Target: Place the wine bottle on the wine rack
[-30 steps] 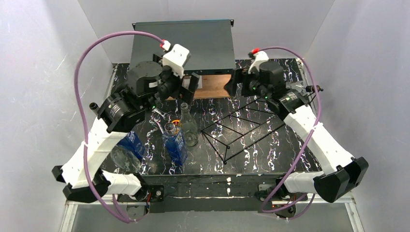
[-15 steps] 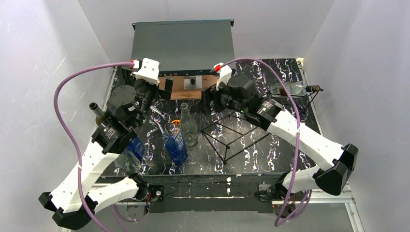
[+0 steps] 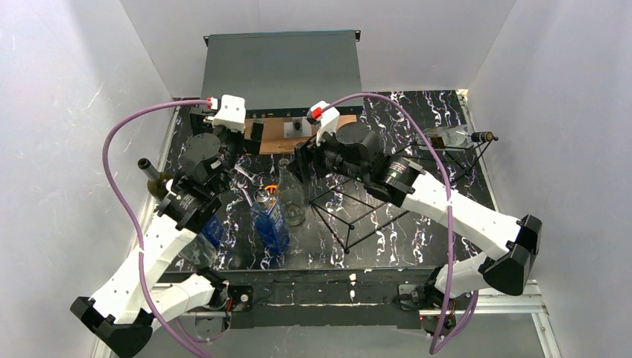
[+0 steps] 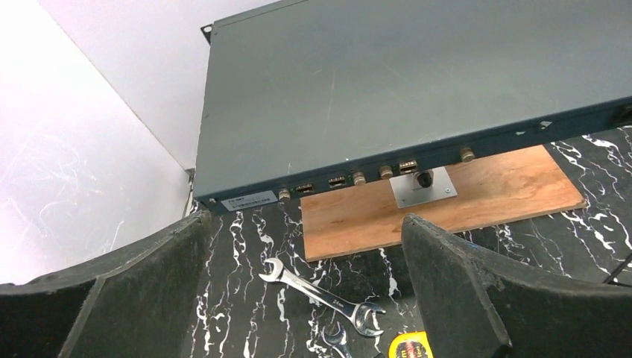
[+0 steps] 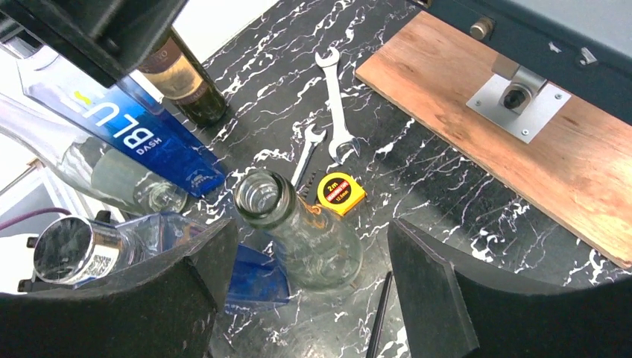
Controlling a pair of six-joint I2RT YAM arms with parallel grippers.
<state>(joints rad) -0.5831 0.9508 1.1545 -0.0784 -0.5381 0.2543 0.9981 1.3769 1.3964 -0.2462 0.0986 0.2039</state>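
Observation:
A dark wine bottle point(image 3: 153, 181) with a gold label point(image 5: 181, 79) stands at the table's left edge, beside my left arm. The black wire wine rack point(image 3: 367, 200) lies right of centre, and a clear bottle rests on its far right end. My right gripper point(image 3: 301, 165) hovers over an upright clear glass bottle point(image 3: 291, 200). In the right wrist view that bottle's mouth point(image 5: 262, 195) sits between my right gripper's point(image 5: 309, 280) open jaws, nearer the left finger and apart from both. My left gripper point(image 3: 249, 136) is open and empty above the back left, in the left wrist view point(image 4: 307, 287) over a wrench point(image 4: 320, 294).
Blue bottles point(image 3: 271, 221) point(image 5: 141, 134) and a clear one point(image 3: 195, 243) crowd the front left. Wrenches point(image 5: 335, 112) and a yellow tape measure point(image 5: 340, 192) lie behind the clear bottle. A wooden board point(image 3: 277, 137) and grey box point(image 3: 283, 67) sit at the back. Another clear bottle point(image 3: 449, 138) lies far right.
My right arm swung left from the back right to over the clear bottle, and its jaws narrowed somewhat. My left arm drew back and to the left, jaws still wide.

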